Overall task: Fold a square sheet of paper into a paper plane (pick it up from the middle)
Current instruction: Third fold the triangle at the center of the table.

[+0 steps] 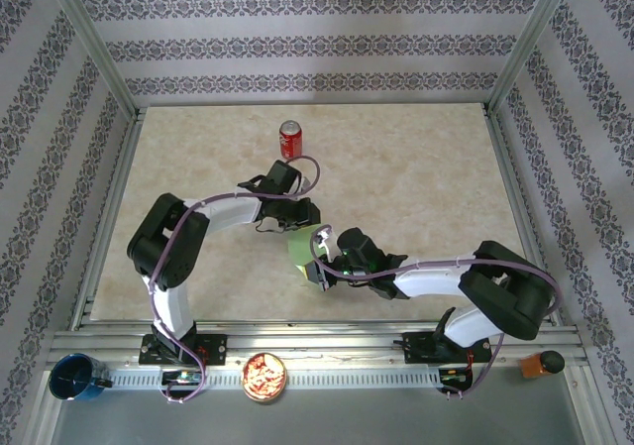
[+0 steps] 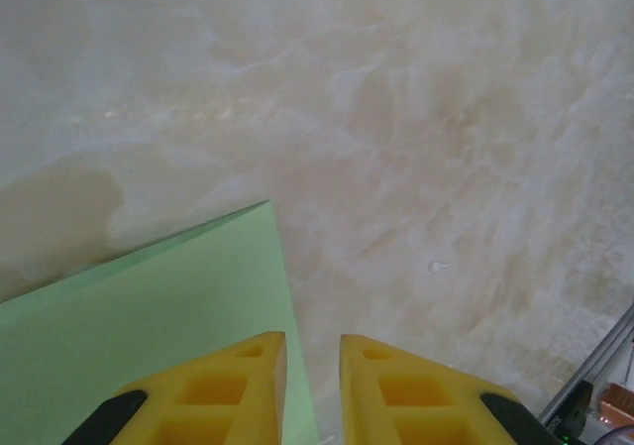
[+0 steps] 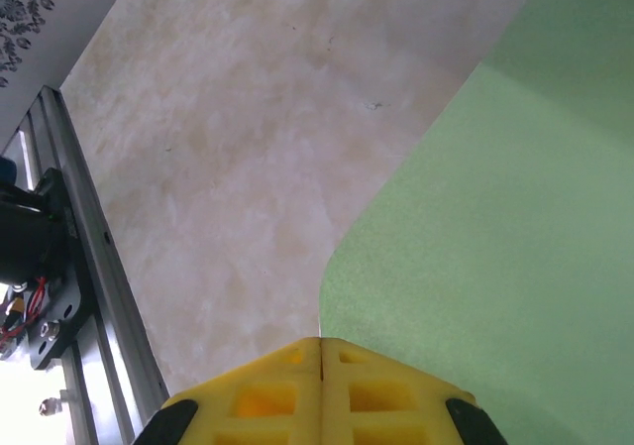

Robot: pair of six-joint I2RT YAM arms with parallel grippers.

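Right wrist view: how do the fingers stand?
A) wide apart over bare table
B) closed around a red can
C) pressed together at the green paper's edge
C: the right gripper is shut without a gap, the square sheet of paper running into its seam.

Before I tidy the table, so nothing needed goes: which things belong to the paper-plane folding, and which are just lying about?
Belongs to the job:
- square sheet of paper, light green, mid-table

Just lying about:
- red can
- blue cup
- dish of food
- orange object
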